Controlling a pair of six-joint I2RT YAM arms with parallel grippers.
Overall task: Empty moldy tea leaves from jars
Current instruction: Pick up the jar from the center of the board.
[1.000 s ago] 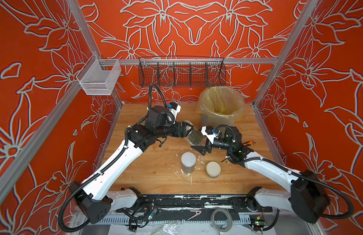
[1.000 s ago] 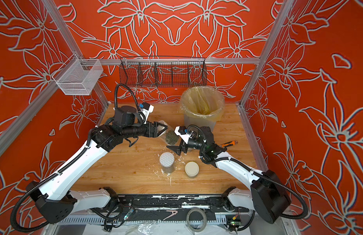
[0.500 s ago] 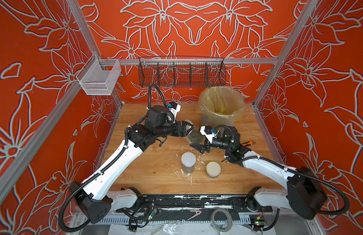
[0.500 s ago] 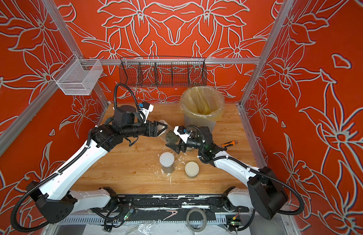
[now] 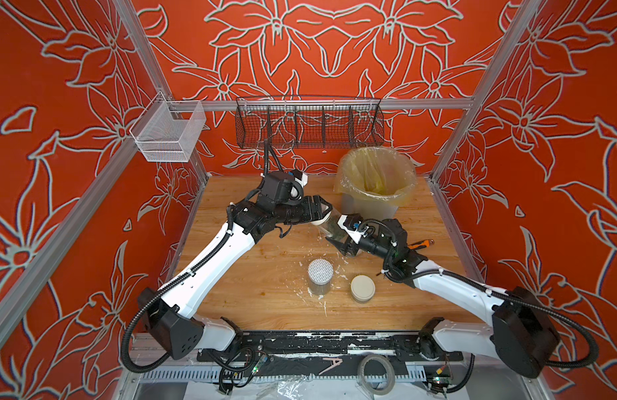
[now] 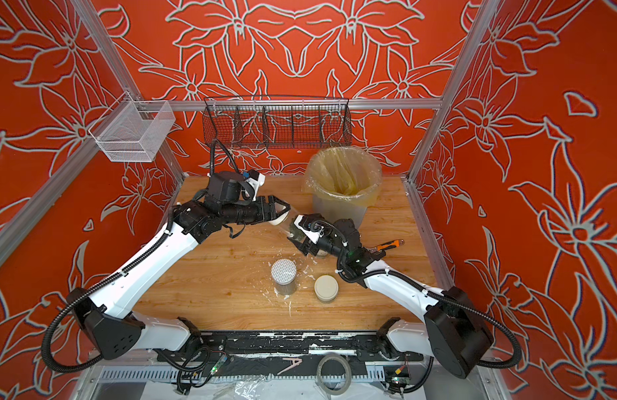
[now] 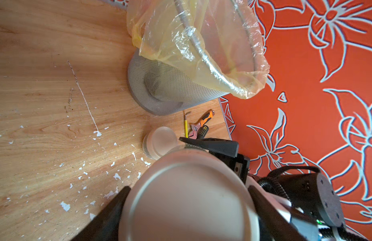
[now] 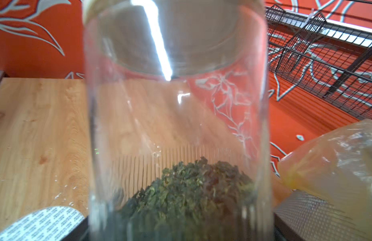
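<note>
**Condition.** The right claw (image 5: 340,236) is gripping a tall, clear cylindrical jar (image 8: 176,125) round its lower body. It is holding the jar tilted, apparently clear of the pale wooden counter (image 5: 265,294). The jar is hanging near the grey mesh bin with the yellowish plastic liner (image 5: 376,180), but not over it. The dark grey-green crumbly tea leaves (image 8: 189,187) are lying heaped in the bottom of that jar. The left claw (image 5: 322,213) is clamping the jar's round cream lid (image 7: 189,200), one black finger pressing each side of it in the left wrist view. Whether the lid is seated or already parting from the mouth, I cannot tell.

**Judgement.** The step in hand is unlidding.
- The right claw should be holding firm and low, so the jar is not turning with the lid.
- The left claw should be drawing the lid off along the jar's own axis, not sideways.
- The mouth should be riding higher than the heap until it is over the bin's rim. Tipping sooner is risking leaves on the counter.
- The loose liner is overhanging the rim, so the pour wants to go well inside it.

**Waiting.** A tall jar with a white dotted lid (image 5: 320,275) and a squat jar with a plain cream lid (image 5: 362,287) are standing lidded toward the front. A further squat jar (image 7: 160,141) is sitting just beside the right claw and is liable to be knocked.
</note>
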